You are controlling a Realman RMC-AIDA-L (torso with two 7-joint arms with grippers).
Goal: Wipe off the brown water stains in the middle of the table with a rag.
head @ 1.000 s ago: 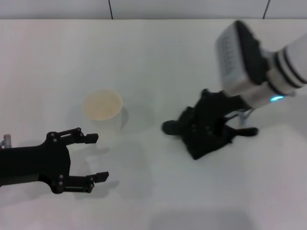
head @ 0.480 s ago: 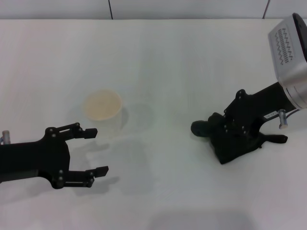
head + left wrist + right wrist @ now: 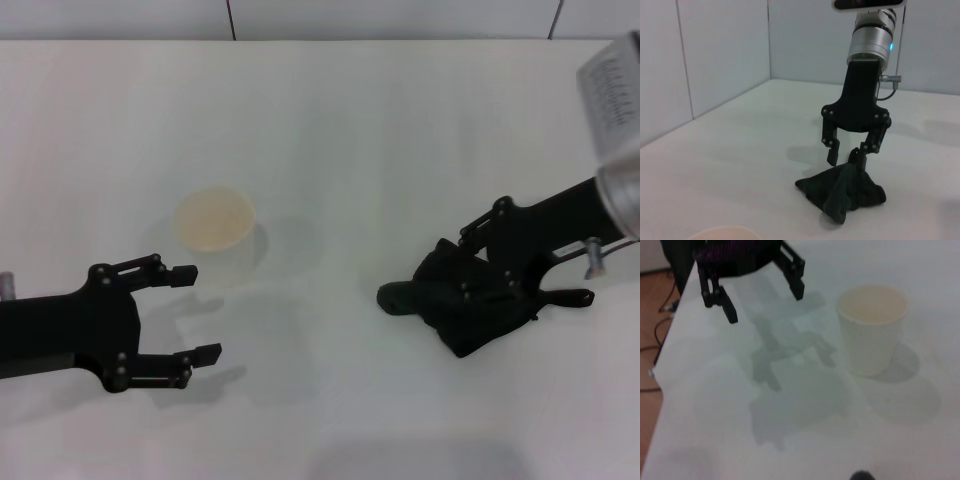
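Observation:
The black rag lies in a lumpy heap on the white table, right of the middle. My right gripper stands over it. In the left wrist view the right gripper is open, with one fingertip touching the rag's raised peak and the other free above the table. My left gripper is open and empty at the front left, just in front of a white cup. No brown water stain shows in any view.
The white cup, tan inside, stands upright left of the middle and also shows in the right wrist view, as does my left gripper. The table's front edge drops to a floor with cables.
My right gripper carried the rag from near the middle toward the right, then a little back to the left and nearer. My left gripper drifted slightly toward the back.

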